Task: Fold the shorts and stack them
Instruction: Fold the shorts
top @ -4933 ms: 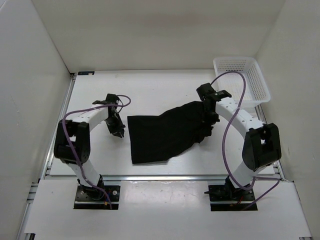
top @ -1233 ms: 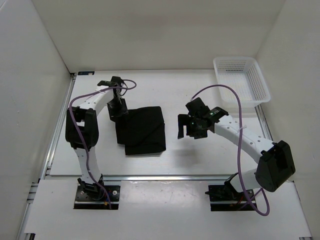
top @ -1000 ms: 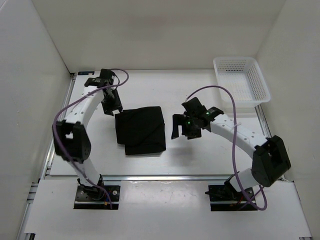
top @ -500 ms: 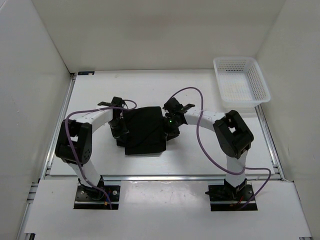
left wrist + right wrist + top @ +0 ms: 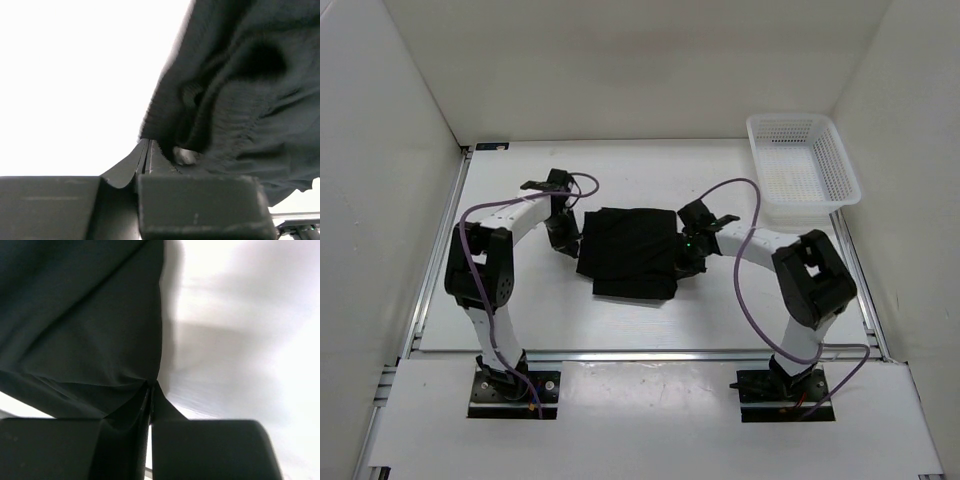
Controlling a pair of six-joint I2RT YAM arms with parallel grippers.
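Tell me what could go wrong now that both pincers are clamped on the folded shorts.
1. The left pincer and right pincer each grip only a thin pinch at opposite edges of the shorts; the fabric might slip out if lifted.
2. Fabric is bunched at the left pinch, so perhaps not every layer is caught, and the fold could open.
3. Uneven pulling could skew the folded bundle on the table.
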